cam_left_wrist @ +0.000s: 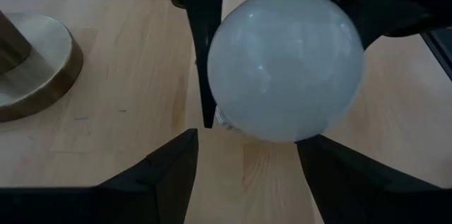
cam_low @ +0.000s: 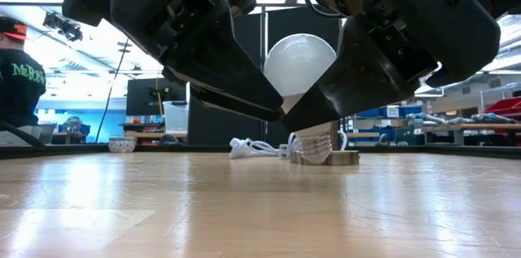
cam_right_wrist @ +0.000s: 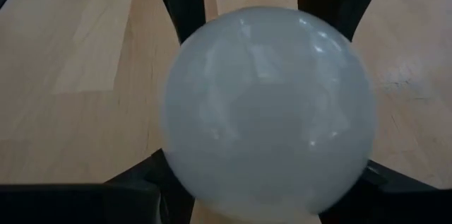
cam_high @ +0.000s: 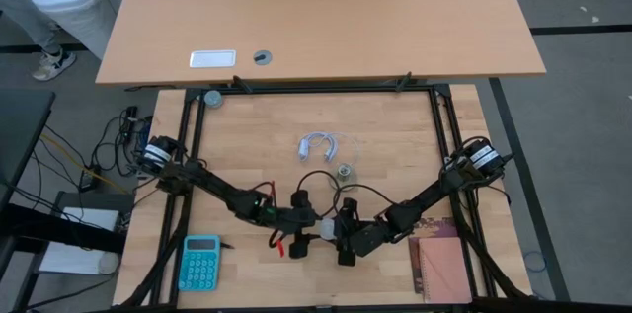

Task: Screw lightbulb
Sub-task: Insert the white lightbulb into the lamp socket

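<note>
White and round, the lightbulb (cam_low: 299, 64) hangs above the pale wooden desk (cam_low: 260, 209), caught between the two end effectors that meet tip to tip near the desk's front edge. The left end effector (cam_high: 301, 222) comes at the bulb from one side and the right end effector (cam_high: 346, 229) from the other; in the low view their dark fingers (cam_low: 236, 91) converge just under the globe, at its narrow neck. In the right wrist view the globe (cam_right_wrist: 268, 111) sits between that arm's fingers and looks clamped; the left one's fingers stand spread beside the bulb (cam_left_wrist: 286, 75), and whether they press on it cannot be told. Beyond the bulb, on the desk, stand the silvery socket (cam_low: 324, 150) and a coiled white cable (cam_low: 254, 147).
</note>
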Motion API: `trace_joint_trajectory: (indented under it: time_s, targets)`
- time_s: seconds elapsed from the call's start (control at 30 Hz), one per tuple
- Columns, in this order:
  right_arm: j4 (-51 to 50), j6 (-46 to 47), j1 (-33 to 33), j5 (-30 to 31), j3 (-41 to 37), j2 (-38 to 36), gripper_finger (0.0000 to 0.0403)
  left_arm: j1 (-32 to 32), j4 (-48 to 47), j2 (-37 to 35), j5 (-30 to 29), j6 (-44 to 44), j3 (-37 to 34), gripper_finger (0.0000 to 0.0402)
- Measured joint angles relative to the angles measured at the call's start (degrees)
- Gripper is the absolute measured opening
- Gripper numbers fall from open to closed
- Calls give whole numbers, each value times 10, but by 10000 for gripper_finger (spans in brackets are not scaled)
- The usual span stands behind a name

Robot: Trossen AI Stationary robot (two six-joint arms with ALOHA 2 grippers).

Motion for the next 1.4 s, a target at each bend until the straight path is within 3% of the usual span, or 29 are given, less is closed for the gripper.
trace_joint_trajectory:
  time_s: [0.63,0.9,1.4]
  targets:
    - [-13,9,0,-16,0,0,228,-4,-20,0,8,-21,0,248]
    - [-11,-42,0,-45,0,0,228,-19,-19,0,-6,-21,0,248]
    - [-5,-50,-8,-6,0,0,228,-19,-19,0,-45,-19,0,248]
